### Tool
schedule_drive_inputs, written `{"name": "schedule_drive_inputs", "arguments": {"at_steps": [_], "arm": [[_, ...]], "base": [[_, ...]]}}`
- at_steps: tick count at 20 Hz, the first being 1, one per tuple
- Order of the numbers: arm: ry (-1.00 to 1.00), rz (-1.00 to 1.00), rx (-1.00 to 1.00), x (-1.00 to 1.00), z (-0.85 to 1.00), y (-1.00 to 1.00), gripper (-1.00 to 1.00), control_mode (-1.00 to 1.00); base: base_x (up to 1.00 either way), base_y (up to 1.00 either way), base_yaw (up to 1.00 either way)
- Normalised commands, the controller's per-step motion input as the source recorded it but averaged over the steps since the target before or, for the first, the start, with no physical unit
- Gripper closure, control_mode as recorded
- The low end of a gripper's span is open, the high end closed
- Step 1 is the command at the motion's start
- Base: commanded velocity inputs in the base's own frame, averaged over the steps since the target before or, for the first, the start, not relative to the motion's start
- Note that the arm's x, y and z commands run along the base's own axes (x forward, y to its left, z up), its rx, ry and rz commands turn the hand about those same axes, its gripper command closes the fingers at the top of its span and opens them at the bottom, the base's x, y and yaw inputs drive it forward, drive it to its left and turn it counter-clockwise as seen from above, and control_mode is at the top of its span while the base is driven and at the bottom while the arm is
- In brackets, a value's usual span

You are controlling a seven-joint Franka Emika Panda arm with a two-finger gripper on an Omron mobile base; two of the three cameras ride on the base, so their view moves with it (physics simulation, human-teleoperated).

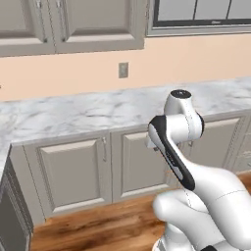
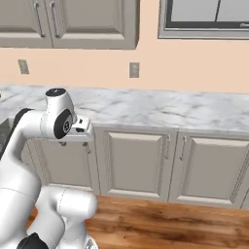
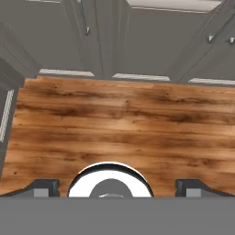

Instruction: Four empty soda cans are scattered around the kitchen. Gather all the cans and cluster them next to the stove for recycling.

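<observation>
The soda cans and the stove are out of view. My gripper [image 3: 119, 187] points down at the wood floor [image 3: 124, 119] of the kitchen. It is open, and its two dark fingertips [image 3: 46, 186] stand far apart at the bottom of the hand view with nothing held between them. My arm [image 1: 179, 147] is folded up close over the base, in front of the lower cabinets.
A white marble counter [image 1: 73, 115] runs along the peach wall over grey-beige cabinet doors [image 2: 136, 163]. Upper cabinets [image 1: 73, 24] hang above, beside a window [image 2: 204, 19]. A dark grey panel [image 1: 10, 215] stands at the left edge. Wood floor [image 2: 170, 223] lies in front of the cabinets.
</observation>
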Motion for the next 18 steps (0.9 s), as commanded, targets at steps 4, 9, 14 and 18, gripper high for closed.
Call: {"name": "schedule_drive_inputs", "arguments": {"at_steps": [4, 9, 14, 18], "arm": [[0.00, 0.00, 0.00, 0.00, 0.00, 0.00, -1.00, 1.00], [0.00, 0.00, 0.00, 0.00, 0.00, 0.00, -1.00, 1.00], [0.00, 0.00, 0.00, 0.00, 0.00, 0.00, -1.00, 1.00], [0.00, 0.00, 0.00, 0.00, 0.00, 0.00, -1.00, 1.00]], "base": [[0.84, 0.03, -0.12], [0.70, -0.13, -0.02], [0.28, -0.69, 0.14], [0.04, -0.84, 0.17]]}}
